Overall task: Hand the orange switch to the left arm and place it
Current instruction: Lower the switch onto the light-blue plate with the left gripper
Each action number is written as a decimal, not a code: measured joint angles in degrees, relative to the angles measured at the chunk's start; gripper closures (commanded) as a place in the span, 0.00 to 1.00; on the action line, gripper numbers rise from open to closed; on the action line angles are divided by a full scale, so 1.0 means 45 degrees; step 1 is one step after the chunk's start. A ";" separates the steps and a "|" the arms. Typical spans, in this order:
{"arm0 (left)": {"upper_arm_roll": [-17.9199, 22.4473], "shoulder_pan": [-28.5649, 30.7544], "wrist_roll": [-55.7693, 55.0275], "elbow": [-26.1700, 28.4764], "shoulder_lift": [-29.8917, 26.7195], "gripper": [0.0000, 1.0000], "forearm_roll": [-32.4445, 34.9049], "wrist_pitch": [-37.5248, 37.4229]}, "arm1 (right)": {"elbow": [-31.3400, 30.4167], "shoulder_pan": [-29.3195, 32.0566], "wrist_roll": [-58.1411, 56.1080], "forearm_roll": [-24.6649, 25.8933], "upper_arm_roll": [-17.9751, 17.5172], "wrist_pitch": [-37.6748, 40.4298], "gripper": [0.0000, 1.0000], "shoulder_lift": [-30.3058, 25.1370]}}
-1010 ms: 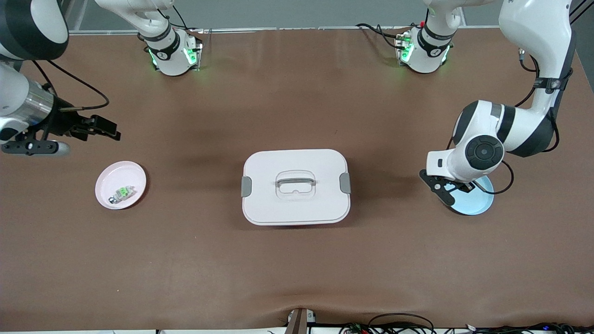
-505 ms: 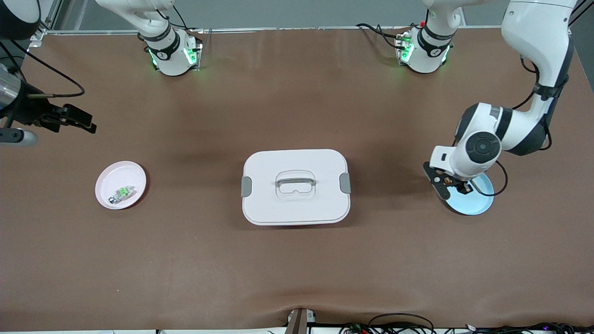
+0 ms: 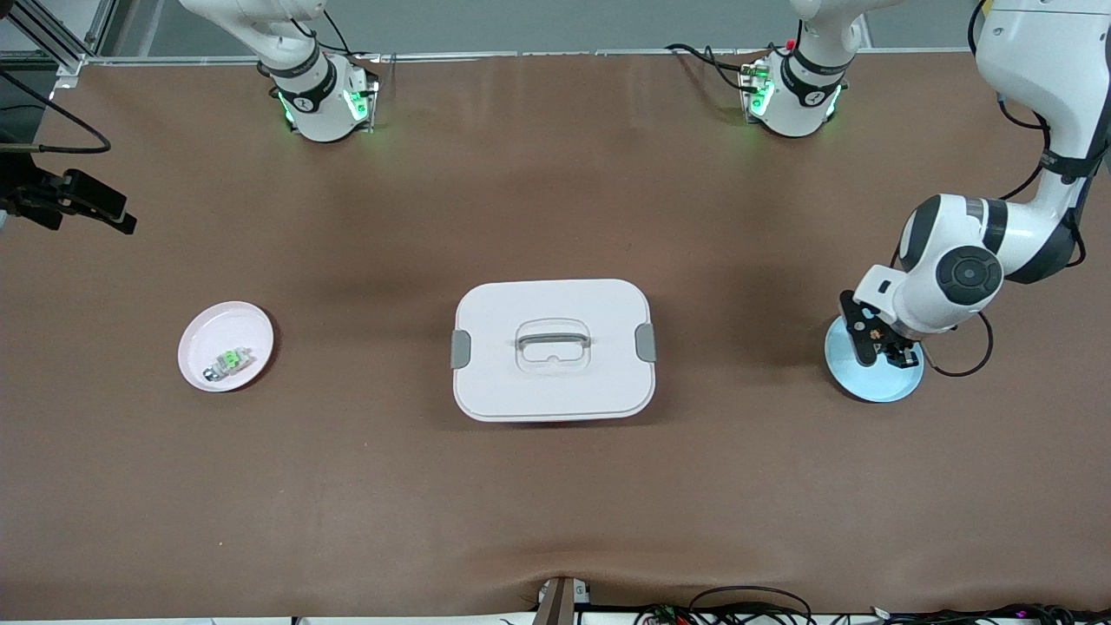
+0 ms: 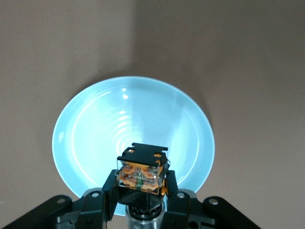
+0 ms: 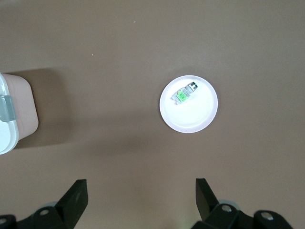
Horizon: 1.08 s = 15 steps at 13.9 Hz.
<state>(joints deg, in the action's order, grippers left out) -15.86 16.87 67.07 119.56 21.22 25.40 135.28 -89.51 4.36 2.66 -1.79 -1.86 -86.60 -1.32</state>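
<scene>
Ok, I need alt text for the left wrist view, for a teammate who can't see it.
The left gripper is shut on the orange switch, holding it over a round light blue plate. The plate sits on the brown table and has nothing in it.

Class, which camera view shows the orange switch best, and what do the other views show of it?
The left wrist view: the orange switch fills the foreground, gripped in the left claw over the blue plate. In the front view it is only a dark speck at that claw. The right wrist view does not show it.
</scene>
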 measured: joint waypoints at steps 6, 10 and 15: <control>-0.0035 0.0443 0.1421 0.0182 0.0696 0.88 0.1232 0.1066 | 0.0126 0.0008 0.0000 0.0008 -0.0035 -0.0091 0.00 0.0027; -0.0061 0.0437 0.1506 0.0183 0.1020 0.87 0.1689 0.1610 | 0.0255 0.0018 0.0000 0.0013 -0.0035 -0.0090 0.00 0.0028; -0.0060 0.0437 0.1558 0.0181 0.1476 0.62 0.1816 0.2236 | 0.0256 0.0044 -0.1301 0.0079 -0.0035 -0.0090 0.00 0.0032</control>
<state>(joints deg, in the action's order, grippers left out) -16.13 18.83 74.08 120.37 27.86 33.57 145.34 -88.36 4.56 -3.19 -1.43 -2.02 -87.00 -1.18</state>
